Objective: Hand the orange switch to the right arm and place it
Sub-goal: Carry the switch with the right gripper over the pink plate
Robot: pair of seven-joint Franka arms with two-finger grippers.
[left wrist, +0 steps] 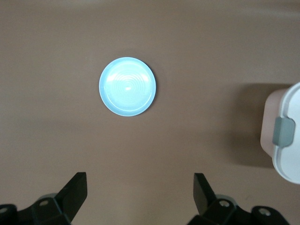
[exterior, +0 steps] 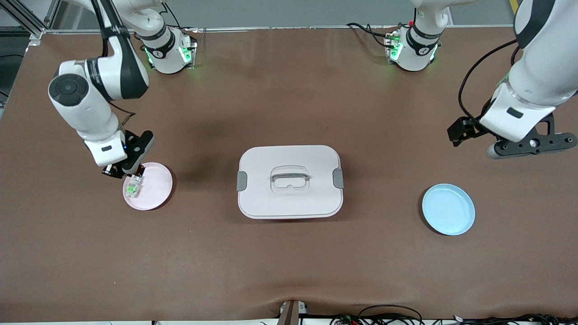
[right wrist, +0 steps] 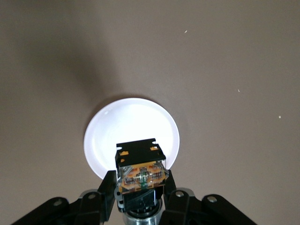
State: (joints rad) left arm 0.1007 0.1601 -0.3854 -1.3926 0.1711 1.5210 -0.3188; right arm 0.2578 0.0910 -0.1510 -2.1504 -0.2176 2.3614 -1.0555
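Observation:
My right gripper [exterior: 129,174] [right wrist: 140,185] is shut on the orange switch [right wrist: 140,172], a small black block with an orange middle. It holds the switch high over the pink plate [exterior: 156,187], which looks white in the right wrist view [right wrist: 136,119]. In the front view a small white-grey part with a green face [exterior: 132,189] shows right under the gripper; it is the switch, seen from another side. My left gripper [exterior: 533,144] [left wrist: 140,187] is open and empty, up in the air at the left arm's end of the table.
A white lidded box [exterior: 289,155] with a handle and grey clasps stands mid-table; its edge shows in the left wrist view [left wrist: 281,101]. An empty light blue plate [exterior: 448,209] [left wrist: 127,86] lies toward the left arm's end, nearer the front camera.

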